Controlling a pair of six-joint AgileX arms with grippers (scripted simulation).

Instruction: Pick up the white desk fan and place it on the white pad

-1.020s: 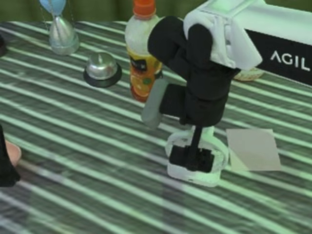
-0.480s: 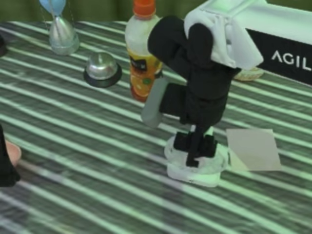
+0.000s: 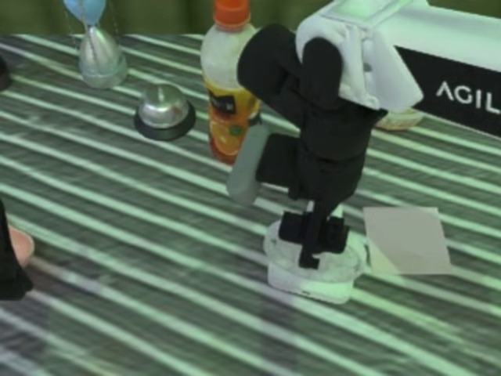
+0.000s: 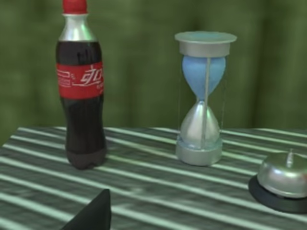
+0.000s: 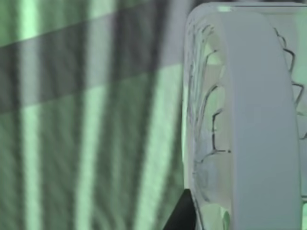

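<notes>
White plastic, the white desk fan (image 3: 313,270) stands on the striped table (image 3: 117,235), just left of the white pad (image 3: 407,239) and not on it; the right pincer (image 3: 313,235) is low over the fan's top and appears pressed onto its rim, so I judge the grasp made, the lift and placing left; toward the pad the way is open; the orange juice bottle (image 3: 227,86) stands behind; the left pincer (image 3: 9,266) is parked at the left edge, its state unclear.
</notes>
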